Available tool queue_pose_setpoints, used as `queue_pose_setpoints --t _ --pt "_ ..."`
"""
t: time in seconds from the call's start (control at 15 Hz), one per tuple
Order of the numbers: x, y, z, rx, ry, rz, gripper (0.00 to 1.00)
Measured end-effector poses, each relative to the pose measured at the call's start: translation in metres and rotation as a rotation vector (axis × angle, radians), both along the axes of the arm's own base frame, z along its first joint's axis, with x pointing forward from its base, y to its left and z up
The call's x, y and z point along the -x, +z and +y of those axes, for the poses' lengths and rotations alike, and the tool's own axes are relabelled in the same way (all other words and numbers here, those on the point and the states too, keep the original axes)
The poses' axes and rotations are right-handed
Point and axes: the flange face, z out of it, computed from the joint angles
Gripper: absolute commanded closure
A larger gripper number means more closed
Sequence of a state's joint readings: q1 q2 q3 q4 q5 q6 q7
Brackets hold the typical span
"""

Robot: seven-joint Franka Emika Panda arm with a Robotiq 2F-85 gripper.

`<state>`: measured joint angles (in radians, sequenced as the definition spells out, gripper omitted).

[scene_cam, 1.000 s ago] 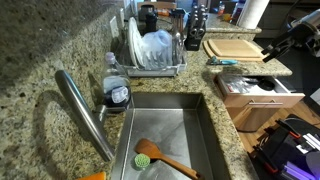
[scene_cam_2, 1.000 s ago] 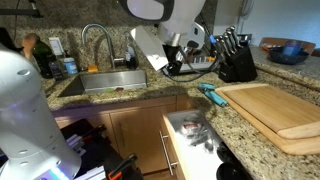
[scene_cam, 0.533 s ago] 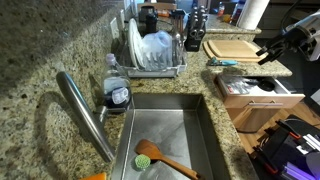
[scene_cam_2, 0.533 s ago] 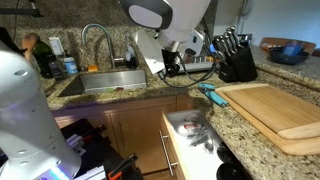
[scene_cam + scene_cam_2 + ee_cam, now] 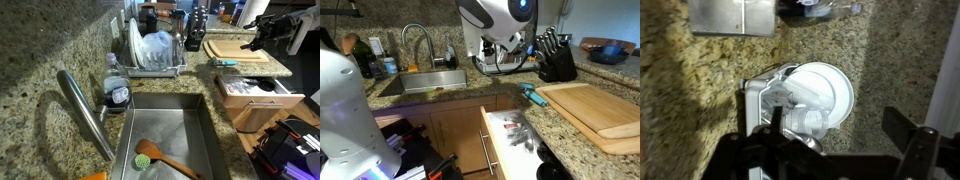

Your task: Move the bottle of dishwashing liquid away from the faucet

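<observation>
The bottle of dishwashing liquid [image 5: 116, 92] stood upright on the granite countertop [image 5: 55, 45], at the back corner of the sink [image 5: 172, 98]. It was just beside the base of the faucet [image 5: 84, 115], and I cannot tell if the two touched. On its other side, further along the same edge of the countertop, was the dish rack [image 5: 150, 68], with white plates in it. In an exterior view the bottle [image 5: 388, 66] showed only small, behind the sink and near the curved faucet [image 5: 415, 38].

The spout reached out over the basin. In the basin lay a green scrub brush [image 5: 144, 158] and a wooden-handled utensil [image 5: 172, 162], close to each other.

The gripper [image 5: 252, 42] was well apart from the bottle, in the air over the far part of the countertop, near the wooden cutting board [image 5: 235, 47] and above the open drawer [image 5: 258, 98]. In the wrist view the gripper [image 5: 835, 135] looked down on the dish rack [image 5: 800, 100]. Its dark fingers [image 5: 905, 138] stood far from each other, so the jaws were spread wide and they gripped nothing. In an exterior view the gripper [image 5: 503, 62] hung beside the knife block [image 5: 555, 60], but its jaws were too dark there to read.
</observation>
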<state>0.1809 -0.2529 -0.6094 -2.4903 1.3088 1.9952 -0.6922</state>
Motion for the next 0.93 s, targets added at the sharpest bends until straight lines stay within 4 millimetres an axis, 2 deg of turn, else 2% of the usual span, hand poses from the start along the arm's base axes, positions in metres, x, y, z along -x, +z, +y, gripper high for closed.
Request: queue_pose_setpoints --t 0.2,0.33,0.53,0.73,0.8,0.93 --pt "-0.019 -0.048 0.063 -0.144 0.039 0.085 0.0" --pt "-0.022 -0.069 0.076 -0.159 0.052 0.123 0.0" --pt "-0.021 -0.067 0.064 -0.217 0.026 0.125 0.0" --pt "-0.025 -0.064 0.03 -0.386 -0.06 0.112 0.0" --pt "-0.031 -0.072 0.025 -0.444 -0.094 0.11 0.0" --pt "-0.051 -0.104 0.036 -0.554 -0.172 0.134 0.0"
